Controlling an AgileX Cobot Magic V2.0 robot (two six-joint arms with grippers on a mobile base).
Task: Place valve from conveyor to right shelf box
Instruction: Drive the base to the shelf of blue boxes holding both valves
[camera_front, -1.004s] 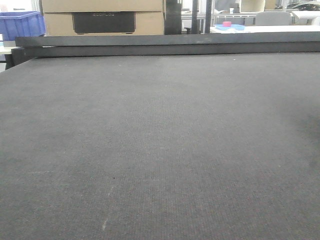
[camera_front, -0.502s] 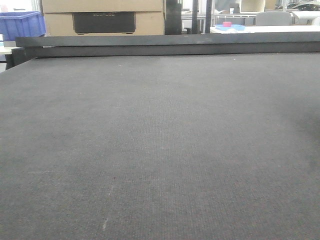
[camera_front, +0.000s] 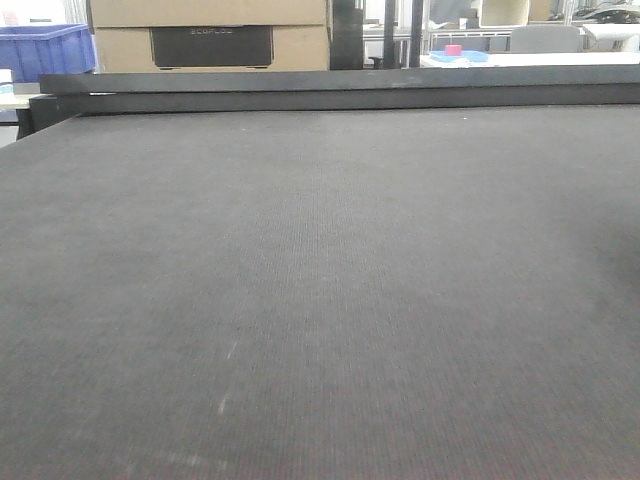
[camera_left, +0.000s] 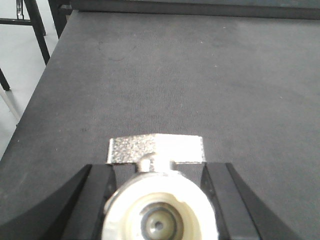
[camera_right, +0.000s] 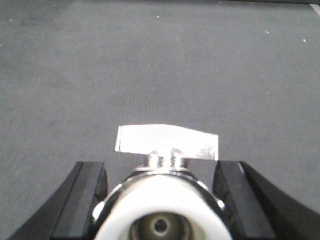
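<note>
The conveyor (camera_front: 320, 280) is a wide dark grey woven belt with a black rail (camera_front: 350, 85) along its far edge. No gripper or valve shows in the front view. In the left wrist view my left gripper (camera_left: 158, 172) is shut on a silver valve (camera_left: 157, 200) with a flat butterfly handle (camera_left: 156, 149), held above the belt (camera_left: 175, 75). In the right wrist view my right gripper (camera_right: 160, 170) is shut on a second silver valve (camera_right: 162, 200) with a bright flat handle (camera_right: 167, 141), above the belt (camera_right: 150, 65). The shelf box is out of view.
Behind the rail stand cardboard boxes (camera_front: 210, 35), a blue crate (camera_front: 45, 48) and a white table with a pink object (camera_front: 453, 49). The left wrist view shows the belt's left edge, pale floor (camera_left: 20, 75) and black frame legs (camera_left: 37, 30).
The front view has shifted slightly: the boxes, crate and rail end drifted right, and a pale mark on the belt moved up. The dark shadow at the right edge is still there.
</note>
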